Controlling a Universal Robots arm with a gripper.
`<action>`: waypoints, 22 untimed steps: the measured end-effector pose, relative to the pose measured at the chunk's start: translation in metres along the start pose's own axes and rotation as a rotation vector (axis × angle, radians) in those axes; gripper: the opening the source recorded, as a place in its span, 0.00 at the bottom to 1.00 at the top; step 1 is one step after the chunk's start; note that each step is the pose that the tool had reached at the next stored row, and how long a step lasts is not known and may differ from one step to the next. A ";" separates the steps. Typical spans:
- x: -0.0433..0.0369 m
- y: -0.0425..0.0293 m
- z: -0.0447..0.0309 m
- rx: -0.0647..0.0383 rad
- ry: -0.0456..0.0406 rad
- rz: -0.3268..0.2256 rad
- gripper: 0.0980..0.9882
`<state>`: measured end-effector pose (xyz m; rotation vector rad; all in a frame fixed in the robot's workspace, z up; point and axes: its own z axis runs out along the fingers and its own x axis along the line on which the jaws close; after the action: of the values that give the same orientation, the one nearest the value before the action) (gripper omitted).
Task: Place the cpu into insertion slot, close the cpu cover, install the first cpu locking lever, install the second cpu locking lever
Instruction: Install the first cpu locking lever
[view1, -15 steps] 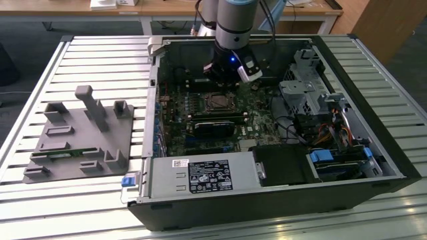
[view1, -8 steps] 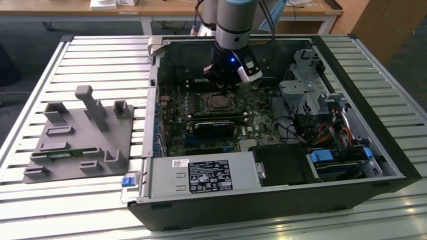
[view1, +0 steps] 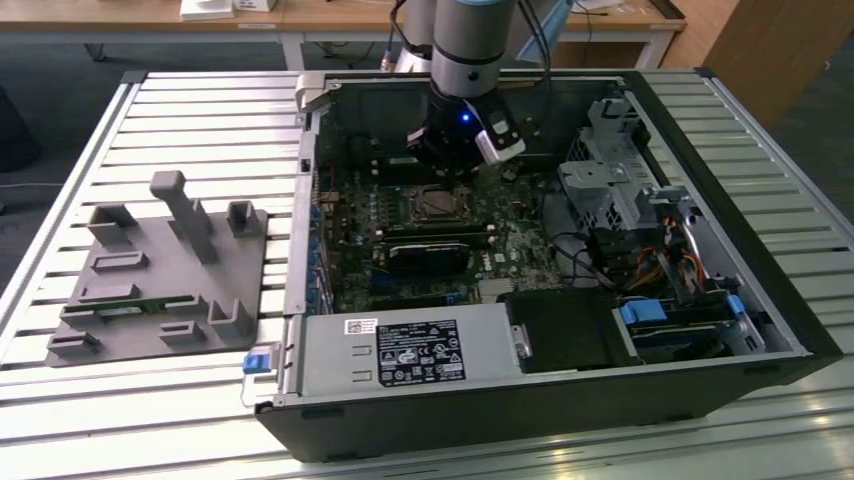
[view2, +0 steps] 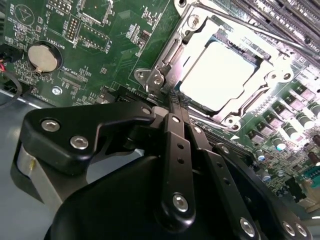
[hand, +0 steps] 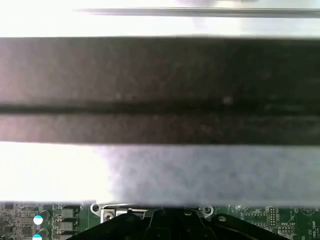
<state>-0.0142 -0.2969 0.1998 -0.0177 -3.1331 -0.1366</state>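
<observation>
The cpu (view2: 220, 75), pale silver, lies flat in the insertion slot (view1: 434, 203) on the green motherboard (view2: 100, 45). The cpu cover (view2: 172, 47), a silver frame, lies down around the chip. My gripper (view2: 175, 99) is shut, its black fingers (view2: 176, 150) pressed together with nothing seen between them. Its tip sits at the corner of the cover's frame, right beside the chip. In the exterior view the gripper (view1: 447, 165) hangs just behind the slot inside the open computer case. Whether the locking levers are latched I cannot tell.
The black case wall (view1: 534, 400) rings the board. A long black card (view1: 430, 252) lies just in front of the slot. A drive cage (view1: 607, 190) and cables stand on the exterior view's right. A grey fixture plate (view1: 147, 290) lies outside the case on the slatted table.
</observation>
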 end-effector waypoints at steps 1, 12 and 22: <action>0.0000 0.0002 0.0000 0.002 0.0000 0.000 0.01; -0.0005 0.0024 0.0022 0.026 -0.0001 0.000 0.01; -0.0004 0.0030 0.0016 0.040 -0.0002 0.000 0.01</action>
<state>-0.0137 -0.2937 0.1984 -0.0180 -3.1351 -0.0736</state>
